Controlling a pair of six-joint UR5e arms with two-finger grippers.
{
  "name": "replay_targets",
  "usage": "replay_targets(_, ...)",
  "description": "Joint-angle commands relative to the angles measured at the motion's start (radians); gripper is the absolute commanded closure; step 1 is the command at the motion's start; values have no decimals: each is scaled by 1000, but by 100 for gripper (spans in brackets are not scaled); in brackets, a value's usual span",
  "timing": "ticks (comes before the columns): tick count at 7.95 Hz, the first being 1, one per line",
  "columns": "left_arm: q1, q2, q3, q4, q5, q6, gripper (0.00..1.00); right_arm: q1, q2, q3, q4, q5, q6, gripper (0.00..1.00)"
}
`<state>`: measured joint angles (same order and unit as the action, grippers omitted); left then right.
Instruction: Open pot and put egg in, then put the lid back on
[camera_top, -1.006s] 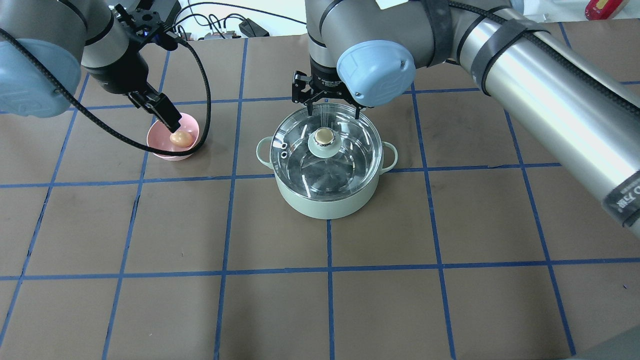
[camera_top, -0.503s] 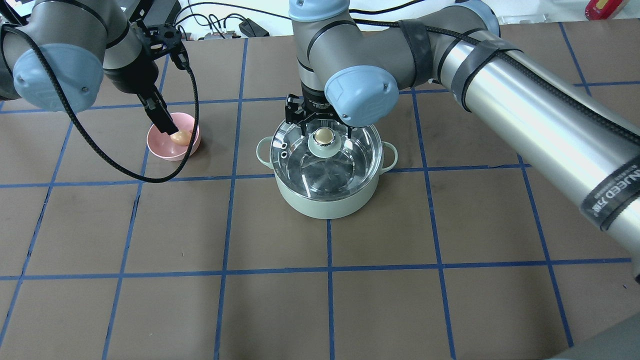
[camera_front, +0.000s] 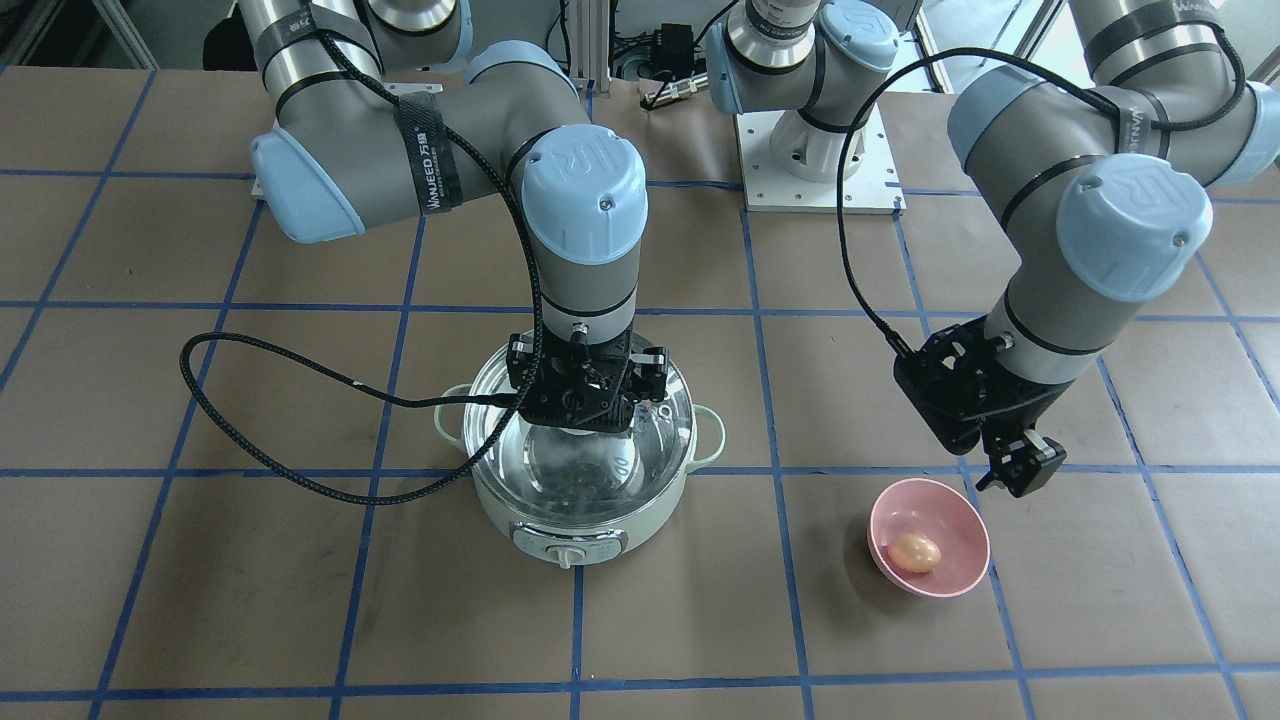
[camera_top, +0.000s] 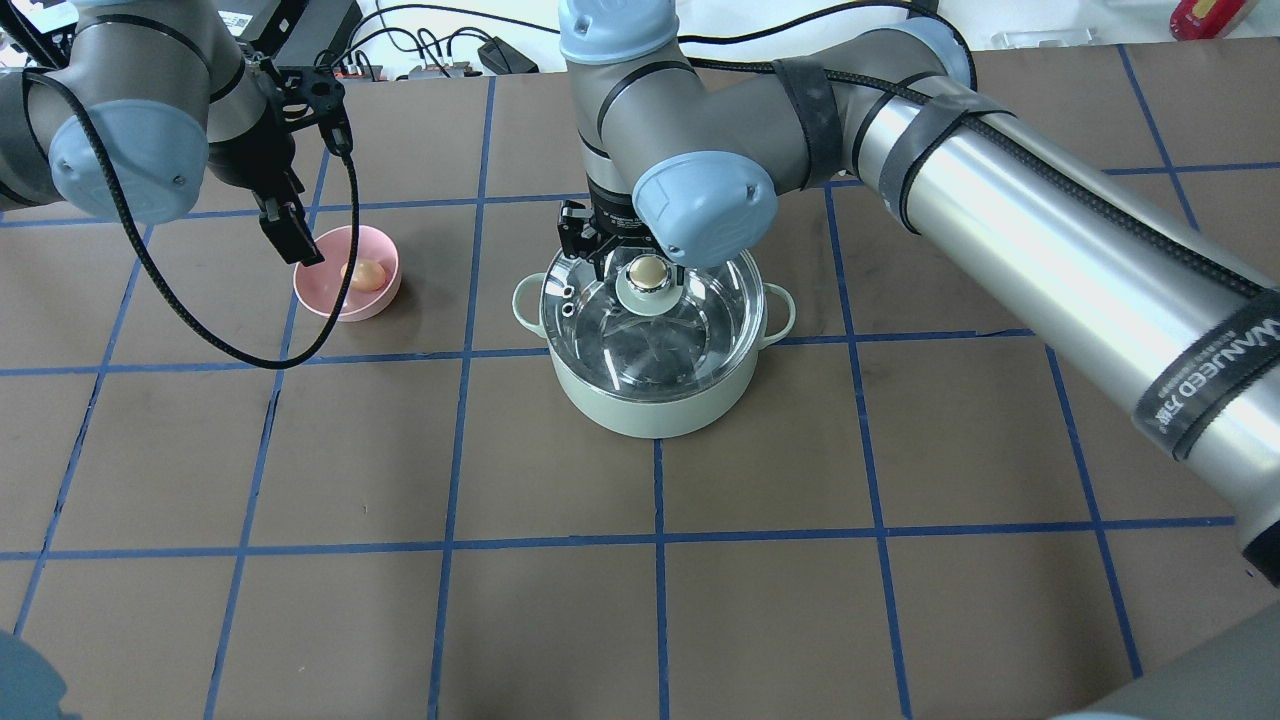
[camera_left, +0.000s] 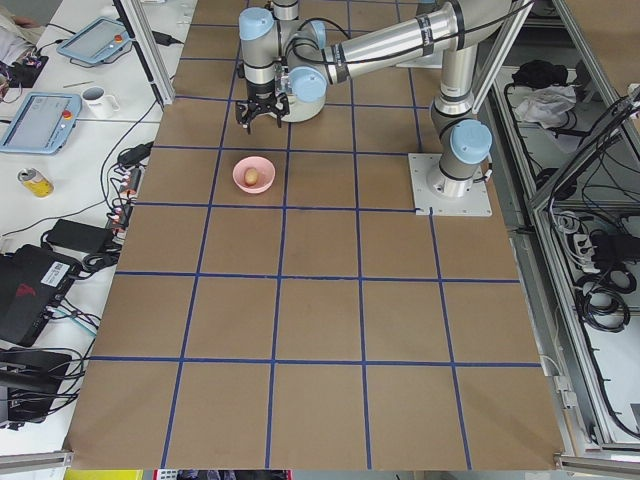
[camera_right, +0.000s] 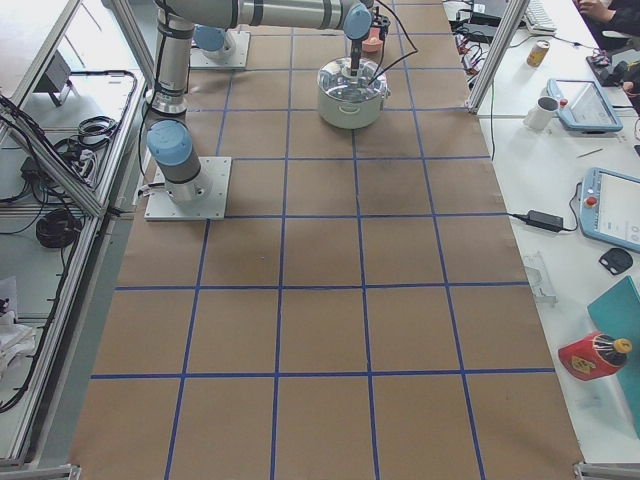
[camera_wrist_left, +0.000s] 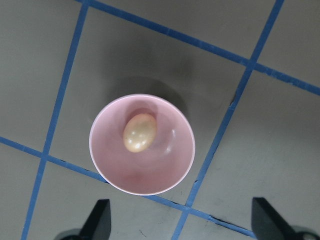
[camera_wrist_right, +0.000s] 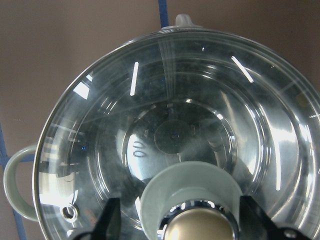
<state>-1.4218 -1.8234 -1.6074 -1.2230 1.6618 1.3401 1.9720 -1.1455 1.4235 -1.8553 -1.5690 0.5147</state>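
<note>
The mint-green pot (camera_top: 650, 405) stands mid-table with the glass lid (camera_top: 655, 335) on it; it also shows in the front view (camera_front: 585, 520). My right gripper (camera_top: 645, 262) is open, its fingers either side of the cream-gold knob (camera_top: 648, 270), which fills the bottom of the right wrist view (camera_wrist_right: 200, 227). The tan egg (camera_top: 363, 274) lies in a small pink bowl (camera_top: 345, 305); the left wrist view shows the egg (camera_wrist_left: 139, 132) from above. My left gripper (camera_top: 295, 240) is open and empty, raised beside the bowl's left edge.
The left arm's black cable (camera_top: 200, 320) hangs in a loop over the table beside the bowl. The right arm's cable (camera_front: 300, 430) loops beside the pot. The right arm's long link (camera_top: 1050, 230) spans the table's right half. Cables and boxes (camera_top: 450, 55) lie at the far edge.
My left gripper has come down and moved to the left; the egg stays in the bowl. My right gripper has moved down to the knob.
</note>
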Motion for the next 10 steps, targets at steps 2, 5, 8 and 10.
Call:
replay_targets(2, 24, -86, 3, 94, -10, 67, 0, 1, -7, 0, 13, -14, -15, 61)
replay_targets(5, 24, -123, 20, 132, -19, 112, 4, -1, -28, -1, 16, -29, -15, 64)
replay_targets(8, 24, -140, 21, 165, -17, 134, 11, -37, -103, -5, 72, -29, -31, 65)
replay_targets(10, 24, -171, 21, 194, -17, 139, 11, -138, -209, 0, 213, -5, -130, 67)
